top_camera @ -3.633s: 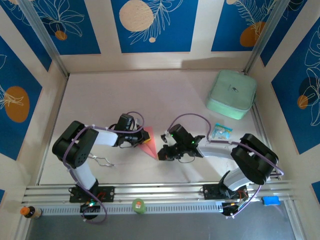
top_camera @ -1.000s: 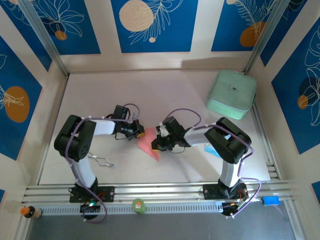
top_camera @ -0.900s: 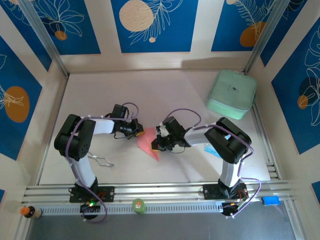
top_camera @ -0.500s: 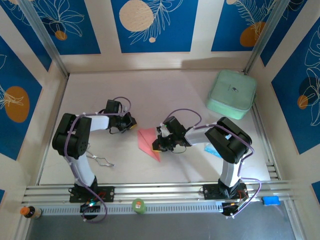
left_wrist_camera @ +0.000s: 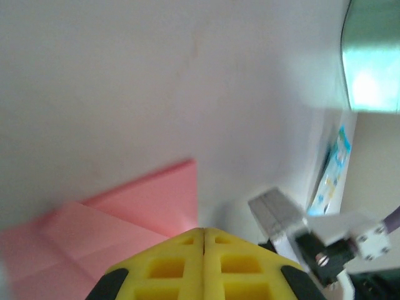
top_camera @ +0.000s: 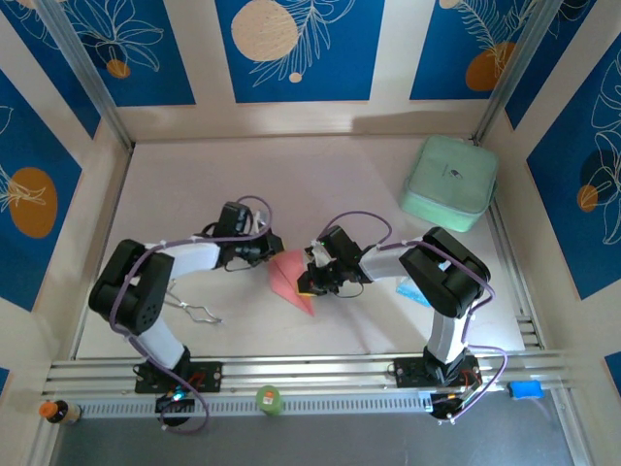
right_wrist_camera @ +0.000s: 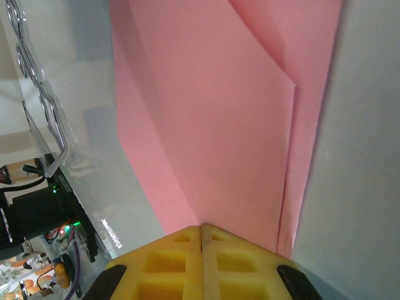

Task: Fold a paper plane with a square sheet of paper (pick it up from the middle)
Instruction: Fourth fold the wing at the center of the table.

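"What is the left gripper (left_wrist_camera: 203,232) doing?"

"Its two yellow fingers are pressed tight together; the tip sits right at the left edge of the folded pink paper (top_camera: 289,275)."

"And the right gripper (right_wrist_camera: 201,228)?"

"Its fingers are pressed together too; they are down on top of the paper, near its right edge."

"Where is the paper?"

"It lies flat in the middle of the table (top_camera: 320,175), a bit closer to the near edge; its sharp point aims at the near edge."

"What else is on the table?"

"A bent wire (top_camera: 197,312) lies by the left arm, near the near edge; a mint-green case (top_camera: 449,183) sits in the far right corner."
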Robot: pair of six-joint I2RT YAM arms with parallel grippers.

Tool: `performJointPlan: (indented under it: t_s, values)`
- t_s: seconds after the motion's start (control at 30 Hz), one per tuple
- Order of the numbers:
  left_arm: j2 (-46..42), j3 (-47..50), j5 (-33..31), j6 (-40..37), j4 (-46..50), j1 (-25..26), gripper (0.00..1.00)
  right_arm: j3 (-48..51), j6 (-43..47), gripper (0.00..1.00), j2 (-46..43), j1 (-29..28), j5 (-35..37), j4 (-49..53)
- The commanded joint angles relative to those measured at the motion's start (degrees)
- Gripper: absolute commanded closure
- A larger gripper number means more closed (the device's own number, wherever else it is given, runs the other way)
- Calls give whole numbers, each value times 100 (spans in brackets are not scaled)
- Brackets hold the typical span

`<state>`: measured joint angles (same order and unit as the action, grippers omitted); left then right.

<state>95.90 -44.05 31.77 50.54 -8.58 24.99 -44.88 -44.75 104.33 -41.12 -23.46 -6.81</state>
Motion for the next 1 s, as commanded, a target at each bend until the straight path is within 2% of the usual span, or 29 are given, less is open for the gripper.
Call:
performJointPlan:
  t_s: [0.0,0.33,0.57,0.77,0.97]
  values:
    - [319,134,223,187,-426,155,97,269,118,100,219,36,404,1082]
    - [916,547,166,271,-922,80,97,190,36,100,-41,25,351,979]
    - [914,741,119,253,-981,59,98,-557,2,100,-216,-132,518,1408]
    - [852,683,98,176,-832,58,98,-1109,-99,100,117,-151,748,1368]
    - [869,660,91,165,-813,52,98,-1558,19,100,740,-233,586,1551]
